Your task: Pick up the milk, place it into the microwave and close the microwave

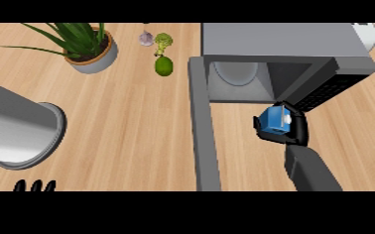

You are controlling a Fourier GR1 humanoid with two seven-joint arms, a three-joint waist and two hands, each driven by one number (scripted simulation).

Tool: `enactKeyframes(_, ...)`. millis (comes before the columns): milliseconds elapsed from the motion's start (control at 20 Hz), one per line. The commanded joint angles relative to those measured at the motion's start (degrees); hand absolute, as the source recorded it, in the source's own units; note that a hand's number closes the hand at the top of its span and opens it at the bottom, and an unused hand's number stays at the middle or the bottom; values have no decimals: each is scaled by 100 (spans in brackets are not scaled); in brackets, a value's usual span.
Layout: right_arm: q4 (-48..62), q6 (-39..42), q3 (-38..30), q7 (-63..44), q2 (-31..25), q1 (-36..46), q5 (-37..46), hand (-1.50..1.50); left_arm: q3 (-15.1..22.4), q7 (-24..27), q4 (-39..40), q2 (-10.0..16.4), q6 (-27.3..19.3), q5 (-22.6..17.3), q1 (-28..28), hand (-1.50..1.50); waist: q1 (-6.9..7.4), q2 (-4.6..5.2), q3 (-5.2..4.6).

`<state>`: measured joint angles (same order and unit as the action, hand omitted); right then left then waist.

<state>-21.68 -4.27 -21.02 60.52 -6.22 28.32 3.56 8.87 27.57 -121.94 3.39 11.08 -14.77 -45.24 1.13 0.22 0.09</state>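
Right forearm (311, 171): grey, coming in from the lower edge at the view's right and leaning a little leftward up to the wrist.
Right hand (296, 131): black, fingers and thumb curled round a blue milk carton (275, 121), partly hiding it.
Left hand (35, 185): resting at the lower left edge; only its straight black fingers show, pointing up.

Your counter (124, 129): light wood grain, matt. The microwave (282, 39) at its far right corner looks dull grey metal. The basin (29, 129) at the left edge: brushed metal, slight sheen. The milk (275, 120) smooth blue; right hand (294, 138) matt black.
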Motion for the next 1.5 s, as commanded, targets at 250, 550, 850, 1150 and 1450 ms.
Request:
enactKeyframes(250,-1293,-121,426,-78,322,-616,0,150,-160,276,407,-12,138,14,62,-150,-127,-48,-14)
enactKeyframes(550,-3457,-61,990,-1131,329,-1920,95,150,76,98,26,28,177,-20,-255,-150,-213,-75,-21)
enactKeyframes(850,-5600,465,1613,-2268,397,-3087,-5,150,-65,174,20,58,175,-105,-305,-150,-220,-75,-24)
enactKeyframes(1150,-6678,748,2308,-2961,619,-3521,-1029,150,115,318,-127,-27,178,-33,-631,-150,-117,-58,-14)
enactKeyframes(1450,-6522,82,2379,-3225,621,-2923,-821,150,-121,123,-83,91,175,-273,-396,-150,-73,-27,-9)
